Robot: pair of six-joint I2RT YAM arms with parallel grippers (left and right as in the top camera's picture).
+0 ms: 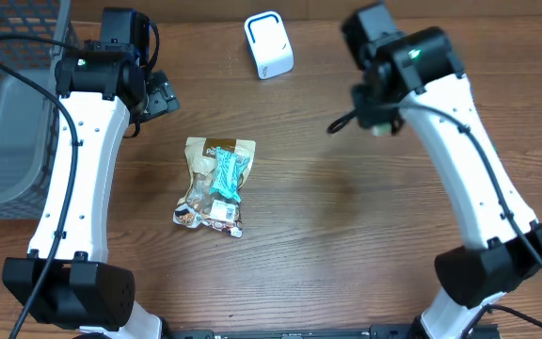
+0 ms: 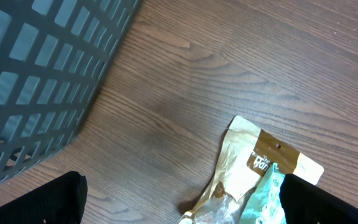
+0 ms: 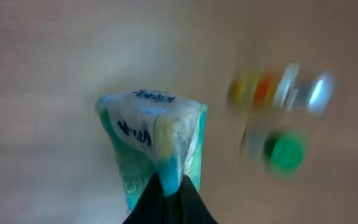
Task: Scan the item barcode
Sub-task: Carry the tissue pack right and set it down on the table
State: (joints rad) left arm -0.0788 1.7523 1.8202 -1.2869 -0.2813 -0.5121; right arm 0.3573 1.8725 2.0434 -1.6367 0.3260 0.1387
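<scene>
Holding a small teal-and-white packet [image 3: 154, 134] by a pinch of its lower edge, the right gripper [image 3: 166, 199] has its fingers clenched on the film, and the packet stands up from the tips. In the overhead view that gripper hangs above the table [image 1: 346, 245], to the right of the white scanner [image 1: 269, 44] and apart from it. The wrist picture is blurred, and no barcode can be made out. The left gripper [image 2: 182, 202] is fully released and holds nothing. It sits beside the grey basket [image 1: 7, 113], near the top end of a brown pouch [image 1: 210, 193] on which a second teal wrapper [image 1: 226, 174] lies.

Assessment: the packet looks light, soft and crinkly, with a slick film skin. A grip on one edge is likely to let it flop or twist. A hold on a sealed seam, leaving the printed faces bare, appears soundest for presenting the code.
</scene>
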